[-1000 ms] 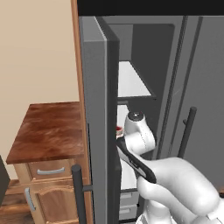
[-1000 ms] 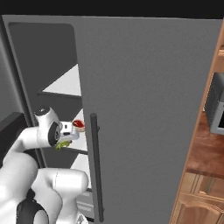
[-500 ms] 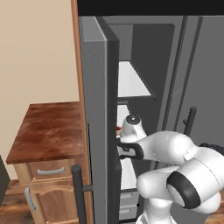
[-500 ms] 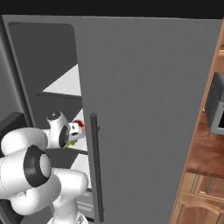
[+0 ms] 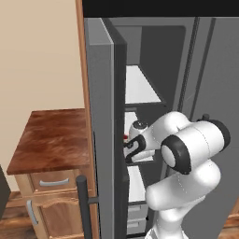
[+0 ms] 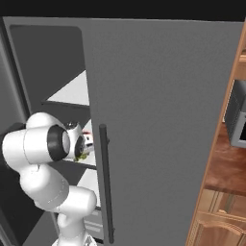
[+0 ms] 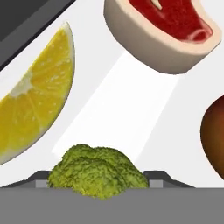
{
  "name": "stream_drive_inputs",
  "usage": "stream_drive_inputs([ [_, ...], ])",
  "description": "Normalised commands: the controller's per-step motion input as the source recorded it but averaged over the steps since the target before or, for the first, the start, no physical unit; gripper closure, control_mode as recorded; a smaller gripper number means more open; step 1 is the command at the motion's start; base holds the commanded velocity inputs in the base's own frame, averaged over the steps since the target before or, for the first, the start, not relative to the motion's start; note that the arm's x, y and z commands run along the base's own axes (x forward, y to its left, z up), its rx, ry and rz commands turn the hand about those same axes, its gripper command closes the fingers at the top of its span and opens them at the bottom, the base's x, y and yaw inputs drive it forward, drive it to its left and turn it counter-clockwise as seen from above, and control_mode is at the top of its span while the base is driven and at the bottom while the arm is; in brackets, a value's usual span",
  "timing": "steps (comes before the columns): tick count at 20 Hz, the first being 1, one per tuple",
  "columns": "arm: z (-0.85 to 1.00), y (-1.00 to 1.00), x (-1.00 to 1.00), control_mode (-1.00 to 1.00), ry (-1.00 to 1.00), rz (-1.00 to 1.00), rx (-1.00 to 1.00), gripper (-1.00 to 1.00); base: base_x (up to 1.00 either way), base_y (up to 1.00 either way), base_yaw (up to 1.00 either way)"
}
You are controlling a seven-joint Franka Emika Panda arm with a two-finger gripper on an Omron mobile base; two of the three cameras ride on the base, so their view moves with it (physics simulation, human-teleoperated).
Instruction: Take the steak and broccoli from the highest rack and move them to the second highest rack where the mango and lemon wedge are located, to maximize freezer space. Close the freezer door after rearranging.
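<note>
In the hand view, the broccoli [image 7: 98, 173] sits on the white second highest rack [image 7: 118, 109] between the fingertips of my gripper [image 7: 99, 177]. The tips hug its two sides, and I cannot tell whether they still press it. Beyond it lie the lemon wedge [image 7: 35, 105] on the left, the steak [image 7: 166, 30] at the top and the mango [image 7: 215, 135] at the right edge. In the base views my gripper [image 5: 128, 149] [image 6: 86, 144] reaches into the freezer beside the steak [image 5: 125, 137], below the bare highest rack [image 5: 137, 86]. The freezer door [image 5: 100, 140] stands open.
A wooden drawer cabinet [image 5: 51, 140] stands left of the open door. A closed grey door [image 6: 158, 120] with a long dark handle [image 6: 105, 182] flanks the opening on the right. White drawers [image 5: 135, 217] sit low in the freezer, and my bulky elbow [image 5: 193, 144] fills the doorway.
My arm has folded, its elbow swinging up in front of the opening. The hand has stayed at the second highest rack with the broccoli.
</note>
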Motion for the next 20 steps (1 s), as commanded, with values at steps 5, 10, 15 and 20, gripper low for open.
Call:
stream_drive_inputs([
  [5,-0.53,0.0,0.34,-1.0,0.05,0.0,-0.05,1.0,0.0,0.0,0.0],
  [10,-0.58,-0.01,0.17,-1.0,0.0,0.0,-0.04,1.0,0.0,0.0,0.0],
  [15,-0.53,-0.02,0.07,-1.0,-0.03,0.0,-0.02,-1.0,0.0,0.0,0.0],
  [20,-0.17,-0.08,-0.02,-1.0,-0.17,0.0,0.0,-1.0,0.0,0.0,0.0],
])
